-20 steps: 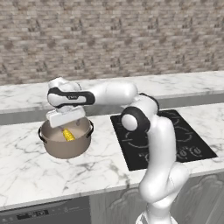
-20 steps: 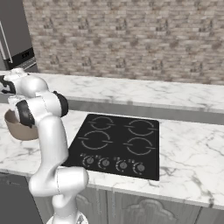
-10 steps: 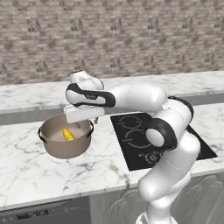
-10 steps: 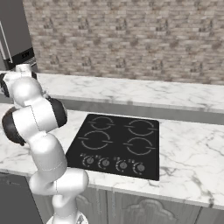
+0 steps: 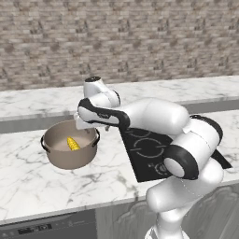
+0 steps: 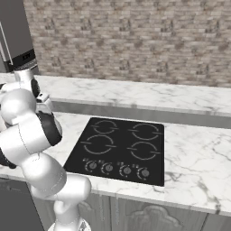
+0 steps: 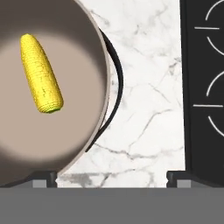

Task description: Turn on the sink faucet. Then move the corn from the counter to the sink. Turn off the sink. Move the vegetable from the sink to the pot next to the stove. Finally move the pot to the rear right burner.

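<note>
The corn (image 5: 73, 144) (image 7: 41, 74), a yellow cob with a greenish end, lies on the bottom of the beige-grey pot (image 5: 65, 161) (image 7: 94, 78). That pot stands on the marble counter (image 5: 28, 182) (image 7: 148, 65), just left of the black stove (image 5: 144, 149) (image 6: 122, 144) (image 7: 203, 87). My gripper (image 5: 91, 127) (image 7: 111, 177) hangs open and empty above the pot's right rim and its dark handle (image 7: 118, 83), between pot and stove. The rear right burner (image 6: 145, 131) is bare. The sink and its faucet are out of view.
A brick wall and a raised marble ledge (image 5: 42, 100) run behind the counter. Round knobs (image 6: 118, 169) line the stove's front edge. A tall dark appliance (image 6: 16, 31) stands at the far left. My own arm hides the stove's right and back part in the left base view.
My hand has swung right, from over the pot's middle to over its right rim, and the elbow has followed. The jaws stay open. The corn lies still in the pot.
</note>
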